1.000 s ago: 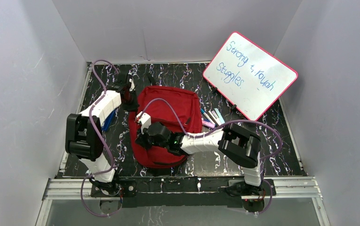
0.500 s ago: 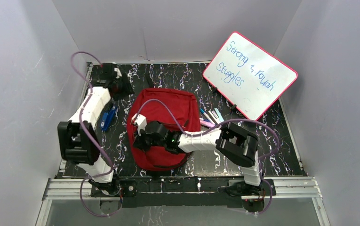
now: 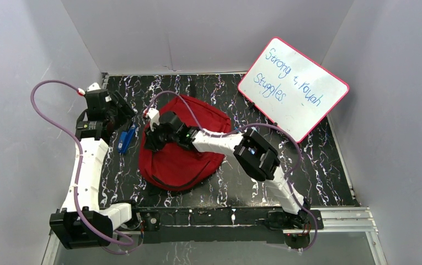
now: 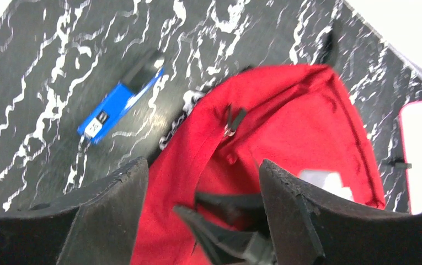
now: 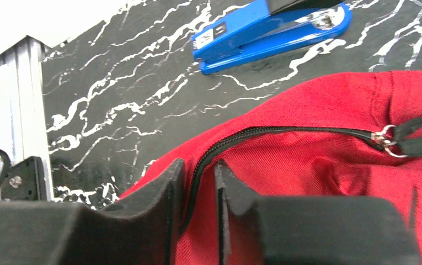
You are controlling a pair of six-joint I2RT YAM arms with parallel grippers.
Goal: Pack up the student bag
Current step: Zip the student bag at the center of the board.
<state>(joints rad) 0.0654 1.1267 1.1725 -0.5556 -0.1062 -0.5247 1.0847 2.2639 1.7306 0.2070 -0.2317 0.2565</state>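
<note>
The student bag (image 3: 181,157) is a soft red backpack lying flat mid-table; it also fills the left wrist view (image 4: 291,110) and the right wrist view (image 5: 319,160). My right gripper (image 3: 152,139) sits at the bag's upper left edge. Its jaws (image 5: 198,165) stand slightly apart astride the dark zipper seam, and the fabric between them looks loose. A metal zipper pull (image 5: 388,138) lies to the right of it. My left gripper (image 3: 121,111) hovers left of the bag, wide open (image 4: 200,165) with nothing held.
A blue stapler (image 3: 124,139) lies on the black marbled tabletop just left of the bag, also seen as the stapler (image 5: 269,27). A pink-framed whiteboard (image 3: 292,88) leans at the back right. Grey walls enclose three sides, and a metal rail (image 3: 214,218) runs along the near edge.
The left gripper let go, opened wide and drew back to the left. The right gripper moved up and left, dragging the bag leftward, and its jaws have parted a little.
</note>
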